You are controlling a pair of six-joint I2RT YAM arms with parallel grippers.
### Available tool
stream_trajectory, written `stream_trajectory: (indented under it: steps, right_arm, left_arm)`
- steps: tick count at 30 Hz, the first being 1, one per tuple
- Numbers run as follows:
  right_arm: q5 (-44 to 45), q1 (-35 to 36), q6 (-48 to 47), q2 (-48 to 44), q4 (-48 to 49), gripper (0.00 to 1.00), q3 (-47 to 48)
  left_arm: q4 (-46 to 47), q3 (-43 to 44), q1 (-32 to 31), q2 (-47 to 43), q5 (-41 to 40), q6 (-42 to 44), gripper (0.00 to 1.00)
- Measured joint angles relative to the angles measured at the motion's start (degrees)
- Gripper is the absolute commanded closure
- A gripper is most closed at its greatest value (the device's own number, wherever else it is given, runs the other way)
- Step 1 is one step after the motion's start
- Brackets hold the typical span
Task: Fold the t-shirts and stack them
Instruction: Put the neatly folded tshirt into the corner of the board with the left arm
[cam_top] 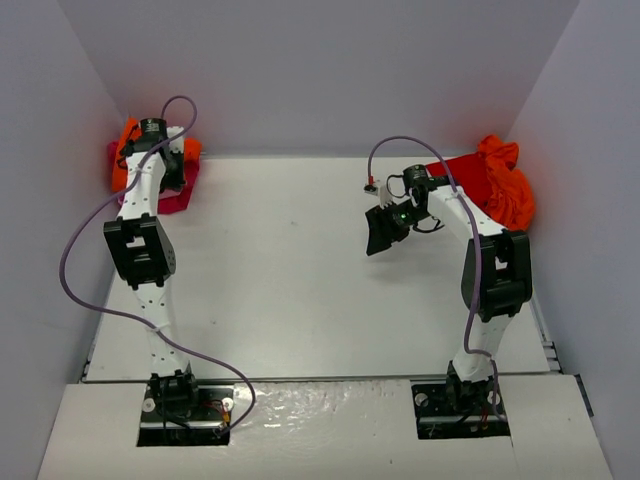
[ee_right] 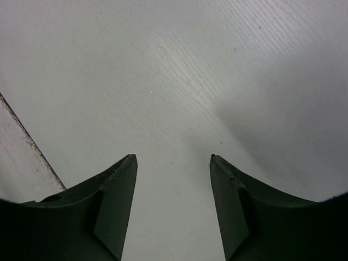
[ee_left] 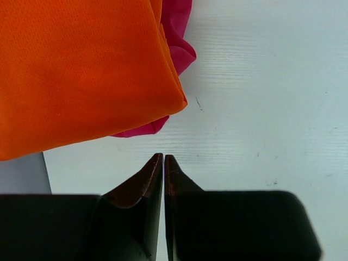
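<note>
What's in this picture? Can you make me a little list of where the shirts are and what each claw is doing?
Left pile: folded orange t-shirt lying on a pink t-shirt, far left corner of the table
Right pile: crumpled red and orange t-shirts, far right corner
Left claw: shut, empty, beside the orange t-shirt's corner
Right claw: open, empty, over bare table

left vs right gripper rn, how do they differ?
The left gripper is shut, fingertips together; the right gripper is open with a wide gap. The left gripper sits just short of the orange shirt lying on a pink shirt; the right gripper has only table below it. Both hold nothing.
</note>
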Motion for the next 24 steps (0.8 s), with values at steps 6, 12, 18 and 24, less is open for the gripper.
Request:
stream_trajectory:
  steps: [6, 12, 18, 24]
  right_arm:
    - [0.3, 0.0, 0.0, 0.0, 0.0, 0.47, 0.0]
    - [1.0, 0.0, 0.0, 0.0, 0.2, 0.47, -0.1]
    - [1.7, 0.0, 0.2, 0.0, 0.6, 0.46, -0.1]
    - [2.3, 0.0, 1.1, 0.0, 0.7, 0.45, 0.1]
  left_arm:
    - [1.2, 1.2, 0.0, 4.0, -3.9, 0.7, 0.99]
    - [2.7, 6.9, 0.3, 11.3, -11.0, 1.6, 0.99]
    - [4.5, 8.3, 1.6, 12.3, -11.4, 1.5, 0.84]
    - [10.8, -8.0, 2.4, 0.5, -8.6, 0.3, 0.47]
